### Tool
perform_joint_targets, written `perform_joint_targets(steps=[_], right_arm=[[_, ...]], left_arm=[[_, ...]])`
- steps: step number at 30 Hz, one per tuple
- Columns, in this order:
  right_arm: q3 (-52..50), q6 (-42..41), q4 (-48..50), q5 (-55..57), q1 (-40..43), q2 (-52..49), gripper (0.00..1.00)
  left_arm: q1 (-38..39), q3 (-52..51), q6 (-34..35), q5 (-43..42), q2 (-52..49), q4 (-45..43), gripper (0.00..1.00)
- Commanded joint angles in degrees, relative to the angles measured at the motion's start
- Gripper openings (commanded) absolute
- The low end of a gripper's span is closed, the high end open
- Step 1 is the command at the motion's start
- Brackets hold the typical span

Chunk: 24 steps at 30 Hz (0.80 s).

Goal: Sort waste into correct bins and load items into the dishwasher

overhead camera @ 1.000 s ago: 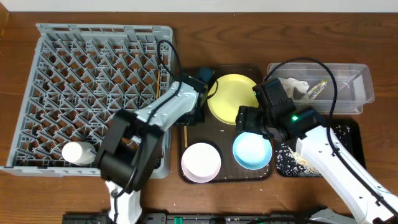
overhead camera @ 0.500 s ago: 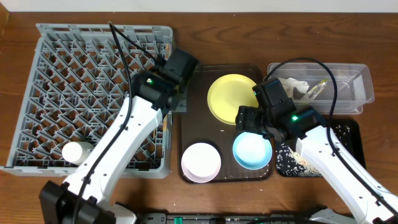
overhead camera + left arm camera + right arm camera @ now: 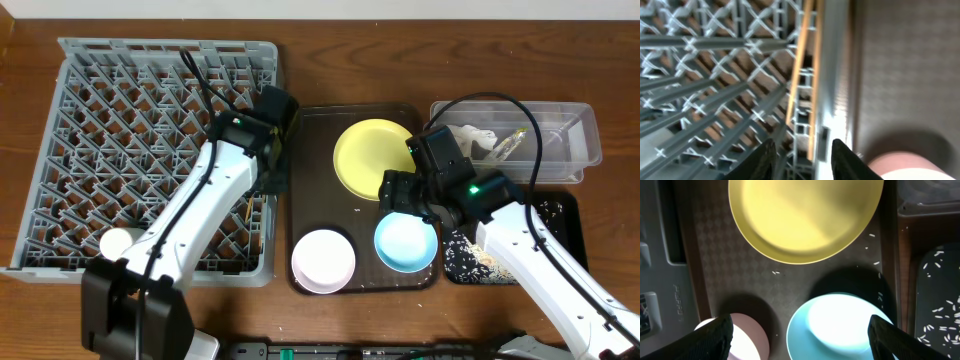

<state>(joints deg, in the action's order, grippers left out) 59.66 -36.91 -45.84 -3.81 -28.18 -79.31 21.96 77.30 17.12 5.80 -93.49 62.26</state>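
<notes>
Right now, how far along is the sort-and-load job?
Done: napkin and wrapper sit in the tub, rice in the black tray, cup in the rack. In hand: the open left gripper is over the chopsticks at the rack's right edge. Left: plate, blue bowl, white bowl on the brown tray, plus stray grains; the right gripper hovers open above them.

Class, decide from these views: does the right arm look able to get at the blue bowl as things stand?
Probably yes. The right tool hangs open over the blue bowl, whose top is bare; the white bowl beside it stands apart.
</notes>
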Motion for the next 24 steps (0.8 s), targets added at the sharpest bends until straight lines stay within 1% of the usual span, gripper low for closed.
perform_joint_targets(steps=[1,2,4,7,9,12,15,19,24], right_arm=[[0.3,-0.8,0.0,0.6,0.5,0.6,0.84],[0.3,-0.8,0.0,0.6,0.5,0.6,0.84],[0.3,-0.8,0.0,0.6,0.5,0.6,0.84],[0.3,-0.7,-0.2,0.6,0.5,0.6,0.84],[0.3,-0.7,-0.2,0.6,0.5,0.6,0.84],[0.3,-0.8,-0.2,0.9,0.5,0.6,0.85],[0.3,-0.8,-0.2,0.8,0.5,0.6,0.85],[0.3,-0.8,-0.2,0.8,0.5,0.6,0.85],[0.3,-0.8,0.0,0.8,0.5,0.6,0.85]], left_arm=[[0.2,3.6,-0.6,-13.5,5.0,0.7,0.41],[0.5,3.6,-0.6,-15.8,5.7,0.9,0.42],[1.2,3.6,-0.5,-17.4,6.4,2.1,0.42],[3.2,3.0,1.3,-17.4,6.3,4.1,0.42],[4.9,1.4,1.6,-17.3,6.3,3.8,0.43],[7.1,-2.7,3.6,-16.5,6.2,1.6,0.44],[8.3,-7.4,4.0,-15.6,6.1,-2.1,0.44],[8.7,-14.2,4.7,-11.4,5.5,-6.9,0.44],[9.0,-19.9,5.9,-11.1,4.7,-10.4,0.43]])
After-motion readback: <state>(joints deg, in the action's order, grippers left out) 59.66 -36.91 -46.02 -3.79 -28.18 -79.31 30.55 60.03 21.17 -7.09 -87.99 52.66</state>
